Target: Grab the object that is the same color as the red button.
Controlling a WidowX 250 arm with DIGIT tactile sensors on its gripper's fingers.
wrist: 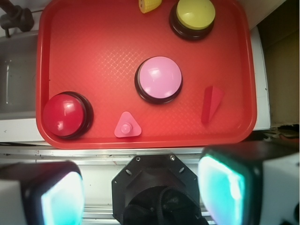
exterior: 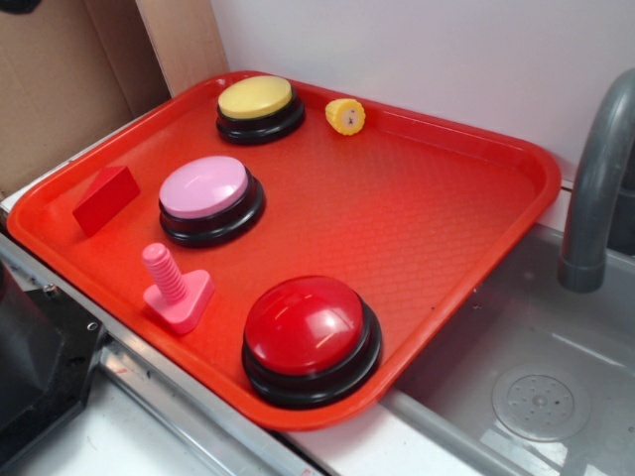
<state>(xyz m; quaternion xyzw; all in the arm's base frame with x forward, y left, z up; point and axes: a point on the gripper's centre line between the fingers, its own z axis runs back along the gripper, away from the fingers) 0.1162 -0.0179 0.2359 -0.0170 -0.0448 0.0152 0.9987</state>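
The small red wedge-shaped block (exterior: 104, 197) lies on the left part of the red tray (exterior: 417, 208); in the wrist view the block (wrist: 211, 103) is at the right. The red button (exterior: 311, 338), a glossy dome on a black base, stands at the tray's near corner and shows as the red button (wrist: 67, 115) at the left of the wrist view. My gripper (wrist: 140, 192) is high above and short of the tray's near edge. It is open, its two fingers far apart with nothing between them. In the exterior view the gripper is out of sight.
A pink-topped button (exterior: 210, 198) stands mid-tray, a yellow-topped button (exterior: 260, 107) at the back, a yellow corn piece (exterior: 345, 116) beside it. A pink bolt-shaped piece (exterior: 177, 292) stands between block and red button. A grey faucet (exterior: 600, 169) and sink (exterior: 536, 387) lie right.
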